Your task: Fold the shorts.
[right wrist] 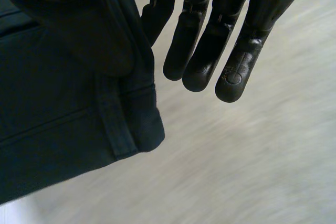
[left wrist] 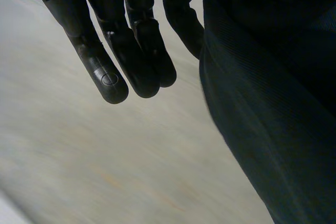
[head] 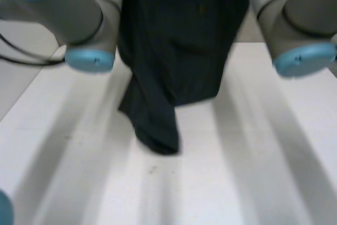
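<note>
Both beside hanging shorts [head: 179,51]: L hand [left wrist: 121,51], R hand [right wrist: 210,51]; grip can't tell; table [head: 253,172] below.

Shorts [head: 179,51] hang between left arm [head: 79,19] and right arm [head: 295,25], over the surface [head: 253,172].
Left hand [left wrist: 121,35] just beside one side, right hand [right wrist: 210,40] beside the other.

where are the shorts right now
In the head view the shorts hang between the left arm and the right arm, their lower end down at the white table.
</note>
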Tool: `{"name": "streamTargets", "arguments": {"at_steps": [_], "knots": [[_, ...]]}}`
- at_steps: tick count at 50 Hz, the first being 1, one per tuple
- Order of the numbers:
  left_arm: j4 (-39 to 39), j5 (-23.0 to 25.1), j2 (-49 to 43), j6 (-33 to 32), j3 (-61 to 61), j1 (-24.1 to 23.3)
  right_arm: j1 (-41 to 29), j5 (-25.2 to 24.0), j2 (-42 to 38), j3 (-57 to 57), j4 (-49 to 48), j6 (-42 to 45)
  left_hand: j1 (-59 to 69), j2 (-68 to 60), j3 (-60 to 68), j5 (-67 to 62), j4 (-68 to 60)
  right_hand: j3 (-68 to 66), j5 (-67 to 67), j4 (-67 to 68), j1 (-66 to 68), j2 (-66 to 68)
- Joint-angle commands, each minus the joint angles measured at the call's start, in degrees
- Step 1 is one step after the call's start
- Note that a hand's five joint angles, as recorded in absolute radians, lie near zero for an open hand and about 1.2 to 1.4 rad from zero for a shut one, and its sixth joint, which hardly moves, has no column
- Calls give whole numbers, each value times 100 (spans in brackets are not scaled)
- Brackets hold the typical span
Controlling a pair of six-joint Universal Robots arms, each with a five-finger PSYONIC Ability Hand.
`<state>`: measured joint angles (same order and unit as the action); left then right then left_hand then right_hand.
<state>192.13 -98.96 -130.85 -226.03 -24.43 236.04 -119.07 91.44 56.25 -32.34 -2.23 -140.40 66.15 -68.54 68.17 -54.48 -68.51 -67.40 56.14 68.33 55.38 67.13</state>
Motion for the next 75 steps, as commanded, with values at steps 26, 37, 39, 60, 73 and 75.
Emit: {"name": "streamTargets", "arguments": {"at_steps": [26, 37, 39, 60, 73, 75], "knots": [[1257, -44, 1422, 851, -7251, -269, 16, -618, 729, -5475, -726, -470, 1385, -1146, 1183, -1552, -1149, -1260, 1386, 1167, 2462, 1287], [1248, 17, 1922, 824, -7998, -357, 25, -1102, 782, -6486, -656, -506, -4885, 5124, -5087, 4718, 5121, -1260, 1386, 1167, 2462, 1287], [1283, 8, 2106, 824, -8147, -357, 33, -1146, 861, -6635, -630, -532, -5356, 5595, -5558, 5189, 5592, -1260, 1386, 1167, 2462, 1287], [969, 780, 2722, 2790, -8825, 1040, 710, -1735, 1600, -7199, -603, -997, -5173, 5412, -5375, 5006, 5409, -1260, 1386, 1167, 2462, 1287], [343, 1054, 2661, 3470, -8649, 1392, 719, -1779, 1538, -7199, -621, -1165, -1245, 1485, -1447, 1078, 1482, -1260, 1386, 1167, 2462, 1287], [334, 1063, 2670, 3452, -8649, 1392, 710, -1779, 1538, -7199, -612, -1156, -31, 270, -233, -136, 267, -1260, 1386, 1167, 2462, 1287]]}}
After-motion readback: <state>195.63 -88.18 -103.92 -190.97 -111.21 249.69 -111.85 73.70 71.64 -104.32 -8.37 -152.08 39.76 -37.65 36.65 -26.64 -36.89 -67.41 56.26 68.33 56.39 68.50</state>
